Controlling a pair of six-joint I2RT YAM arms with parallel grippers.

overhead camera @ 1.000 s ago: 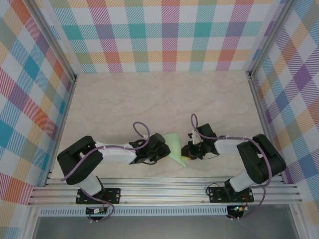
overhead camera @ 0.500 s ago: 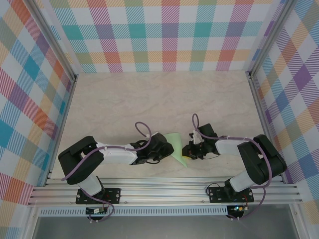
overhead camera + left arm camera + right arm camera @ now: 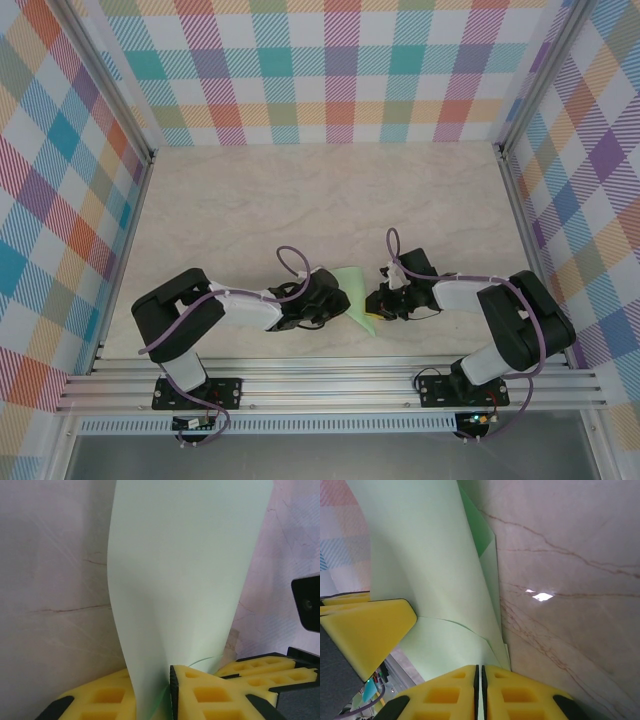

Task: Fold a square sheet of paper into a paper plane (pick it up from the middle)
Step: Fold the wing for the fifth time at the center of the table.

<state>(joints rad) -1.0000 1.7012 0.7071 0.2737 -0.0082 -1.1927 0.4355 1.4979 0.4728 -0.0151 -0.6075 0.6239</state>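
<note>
Two end effectors meet near the front of the surface (image 3: 300, 200). From above, the left end effector (image 3: 333, 303) has slid right, crowding the mint paper (image 3: 351, 290) against the right end effector (image 3: 376, 303); both forearms lie low. Left wrist: its jaws have narrowed onto the upright paper (image 3: 185, 580), probably setting a crease. Right wrist: its jaws are pressed together on the paper's (image 3: 420, 565) lower edge.
</note>
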